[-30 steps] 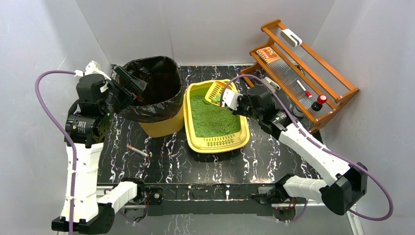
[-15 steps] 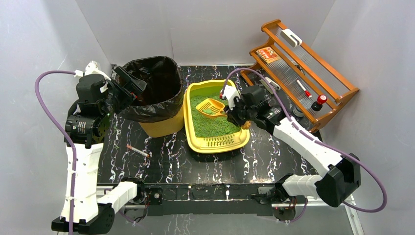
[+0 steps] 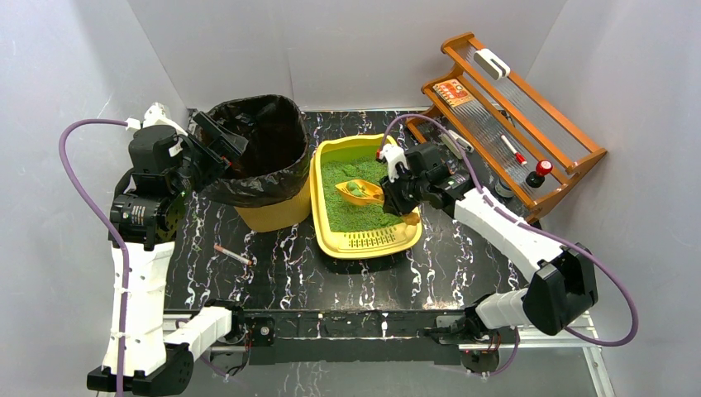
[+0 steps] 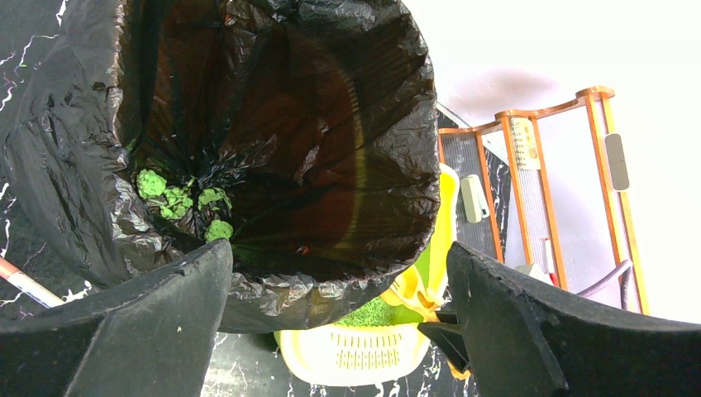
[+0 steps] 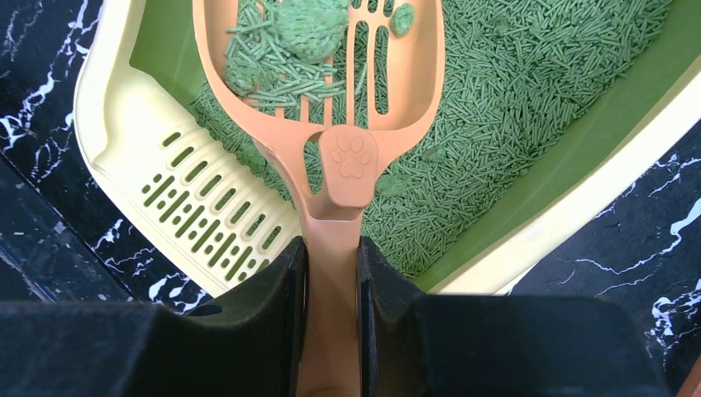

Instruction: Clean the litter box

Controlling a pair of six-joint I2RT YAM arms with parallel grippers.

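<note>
The litter box [image 3: 368, 241] is a yellow tray of green litter [image 5: 512, 83] with a slotted grate [image 5: 207, 223] at its near end. My right gripper [image 5: 331, 265] is shut on the handle of the orange slotted scoop [image 5: 331, 83]. The scoop [image 3: 361, 191] hangs over the middle of the box, with green clumps [image 5: 310, 21] and loose litter in its bowl. At the left rim of the bin [image 3: 256, 157] my left gripper [image 3: 216, 141] stands wide open, its fingers [image 4: 149, 322] holding nothing.
The yellow bin's black bag [image 4: 273, 141] holds a few green clumps [image 4: 178, 198] and stands just left of the litter box [image 4: 355, 356]. A wooden rack [image 3: 512, 107] with small items fills the back right. A thin stick [image 3: 233, 255] lies on the black marbled table.
The right gripper swept the scoop from the box's far end down toward its middle, and it now carries clumps and litter. The left arm stayed still.
</note>
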